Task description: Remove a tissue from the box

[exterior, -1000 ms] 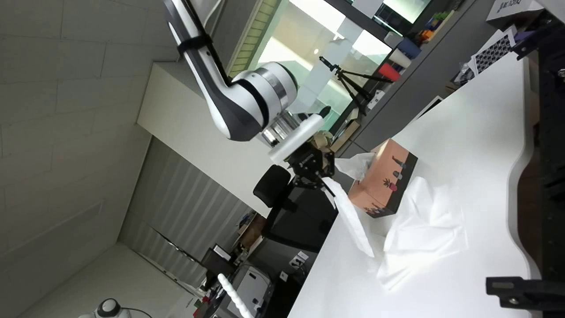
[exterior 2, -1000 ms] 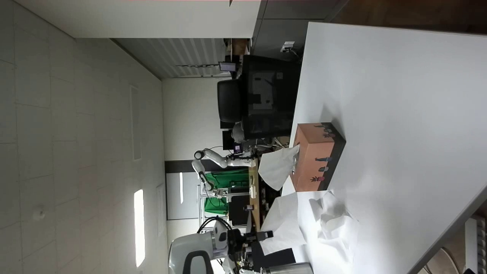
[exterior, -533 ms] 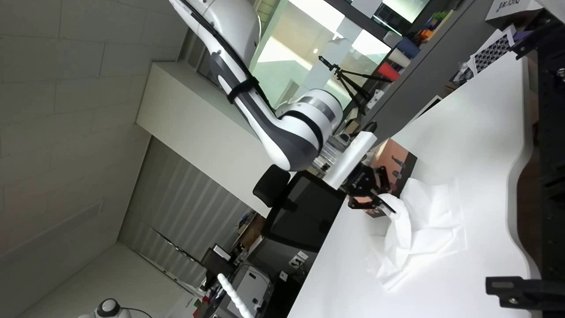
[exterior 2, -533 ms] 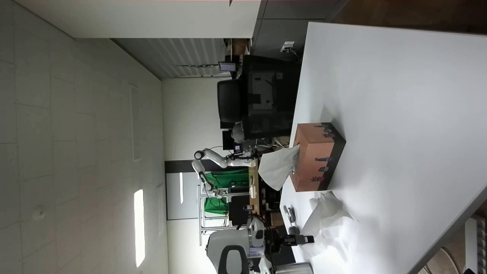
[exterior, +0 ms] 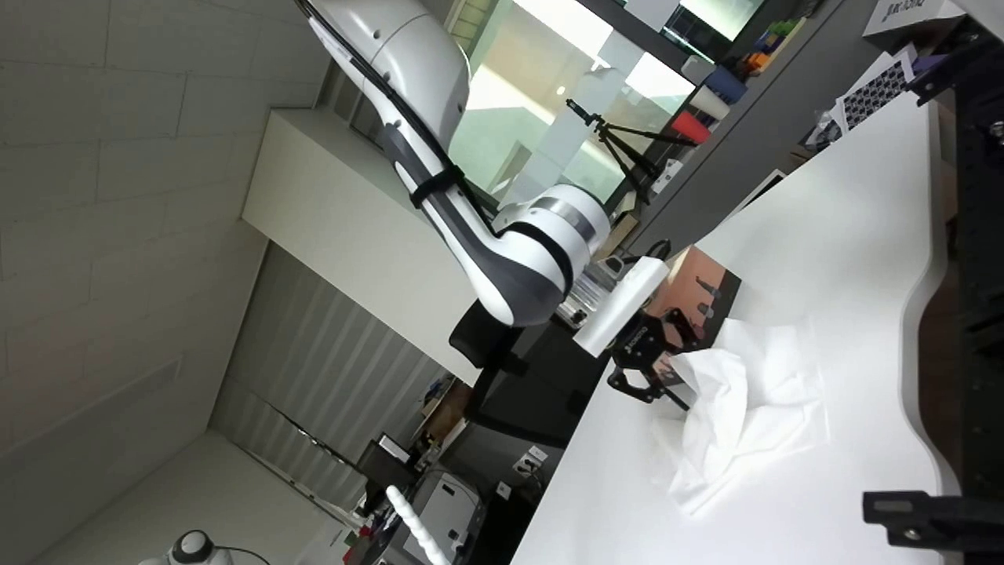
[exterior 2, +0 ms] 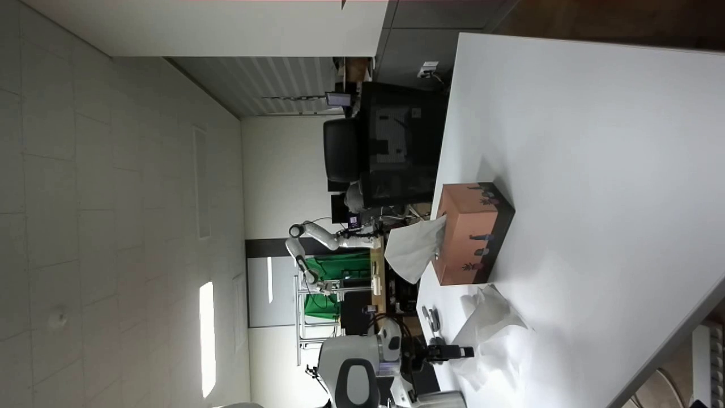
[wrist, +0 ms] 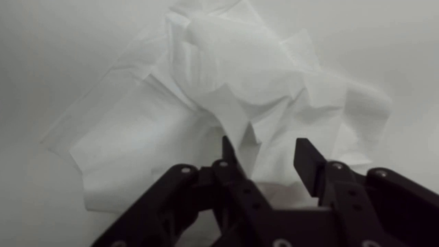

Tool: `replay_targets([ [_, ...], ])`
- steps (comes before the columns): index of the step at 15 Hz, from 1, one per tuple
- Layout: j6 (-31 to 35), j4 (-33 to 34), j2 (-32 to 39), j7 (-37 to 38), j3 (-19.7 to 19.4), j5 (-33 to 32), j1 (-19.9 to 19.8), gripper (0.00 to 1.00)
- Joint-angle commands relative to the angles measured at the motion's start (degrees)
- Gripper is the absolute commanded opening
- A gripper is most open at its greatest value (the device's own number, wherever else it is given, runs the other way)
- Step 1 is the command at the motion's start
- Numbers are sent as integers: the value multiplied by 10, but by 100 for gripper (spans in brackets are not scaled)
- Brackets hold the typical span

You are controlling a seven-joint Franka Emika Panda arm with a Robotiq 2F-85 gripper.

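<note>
The thin, crumpled white paper tissue (exterior: 729, 408) lay heaped on the smooth white desk (exterior 2: 595, 170), well in from the curved edge, its folds overlapping, the number of sheets unclear. Just beside it, near the edge with the black mesh office chair (exterior 2: 396, 144) beyond, stood the peach-orange rectangular cardboard box (exterior 2: 461, 249), printed with potted plants above a dark lower band, a second white paper sheet (exterior 2: 413, 249) rising from its top. The black two-fingered pincer (wrist: 264, 151) pointed down at the heap, its fingers well parted. Pale lettering on its body was too blurred to read, as was dark print on a white carton (exterior: 910, 20).
</note>
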Motion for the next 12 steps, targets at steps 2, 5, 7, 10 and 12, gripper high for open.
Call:
replay_targets([
  [2, -96, -35, -148, -10, 11, 11, -16, 88],
  [5, -191, -37, -226, -12, 4, 8, -18, 100],
  [7, -244, -35, -268, -4, -5, -2, -18, 100],
  [10, -244, -21, -257, -7, -4, 2, -15, 100],
  [12, -242, -21, -257, -7, -3, 2, -15, 100],
])
